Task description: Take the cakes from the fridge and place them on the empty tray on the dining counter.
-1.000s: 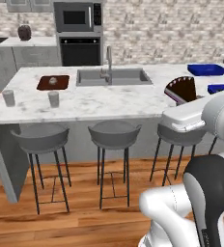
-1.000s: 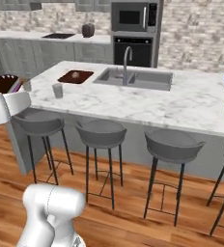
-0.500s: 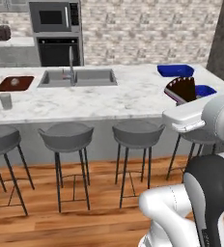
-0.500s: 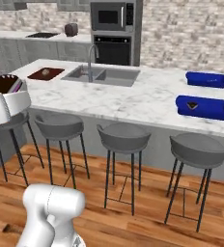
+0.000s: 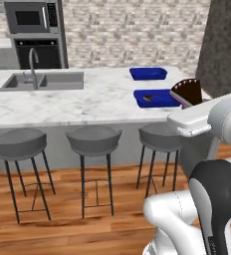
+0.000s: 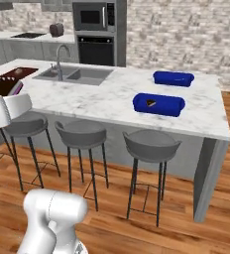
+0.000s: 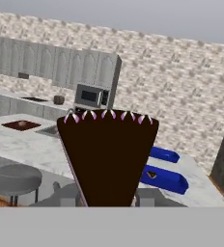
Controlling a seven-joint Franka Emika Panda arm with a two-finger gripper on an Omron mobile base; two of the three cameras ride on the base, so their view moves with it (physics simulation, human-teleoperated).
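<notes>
Cake slice point(image 7: 106, 157), dark-brown wedge with pink-purple edging, sits pinched in the two-finger gripper point(image 5: 183, 99), carried high. Base has driven right: nearer royal-blue tray point(image 6: 159, 104) already holds a cake, farther blue tray point(image 6: 173, 78) looks empty, so delivery to white marble dining counter point(image 6: 112, 96) is close.

wall: pale brick point(image 5: 127, 30) | floor: wood point(image 6: 186, 218) | stools point(image 5: 93, 142): grey

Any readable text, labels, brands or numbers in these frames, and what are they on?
None can be read.
microwave: plain dark front, no lettering visible.
oven: no markings visible.
cake in the gripper: pink edging only, no writing.
trays: plain blue.
</notes>
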